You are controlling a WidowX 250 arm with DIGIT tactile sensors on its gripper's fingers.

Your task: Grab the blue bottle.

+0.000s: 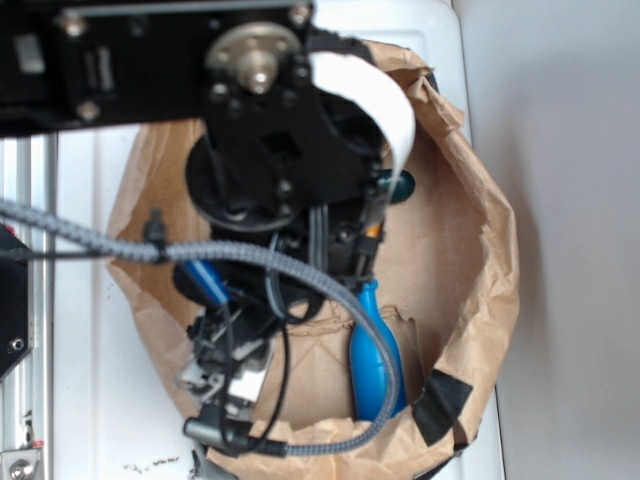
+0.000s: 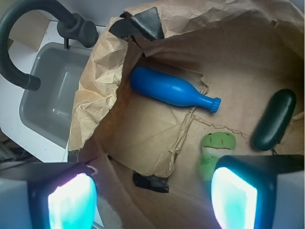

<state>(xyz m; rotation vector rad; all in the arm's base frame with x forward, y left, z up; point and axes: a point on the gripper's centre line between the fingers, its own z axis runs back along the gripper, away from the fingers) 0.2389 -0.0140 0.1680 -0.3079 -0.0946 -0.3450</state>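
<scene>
1. The bottle (image 2: 170,91) is lying on its side on the floor of the paper bag (image 2: 102,67), not upright. In the wrist view it's close to the bag's crumpled wall on the sink (image 2: 52,95) side, with the fat end toward that wall and the neck pointing at the middle of the bag.
2. The gripper (image 2: 152,191) is spread, with nothing between the fingers (image 2: 71,200). The two pads show at the bottom edge of the wrist view with a wide gap between them.
3. Key relation: the bottle sits ahead of the gripper, well apart from it, and nothing is touching it yet. Its long axis runs roughly across the wrist view, tilted a bit, so about in line with the gap between the fingers rather than across it. My guess is the wrist needs a turn before closing on the body.
4. Other stuff in the bag: a green frog toy (image 2: 215,148) just beside one finger, and a dark green cucumber thing (image 2: 274,119) further off near the opposite wall. The frog looks like the one most likely to get bumped.
5. The exterior view shows the arm (image 1: 260,130) hanging over the bag, covering most of it, with the bottle poking out at the bag's near edge.
</scene>
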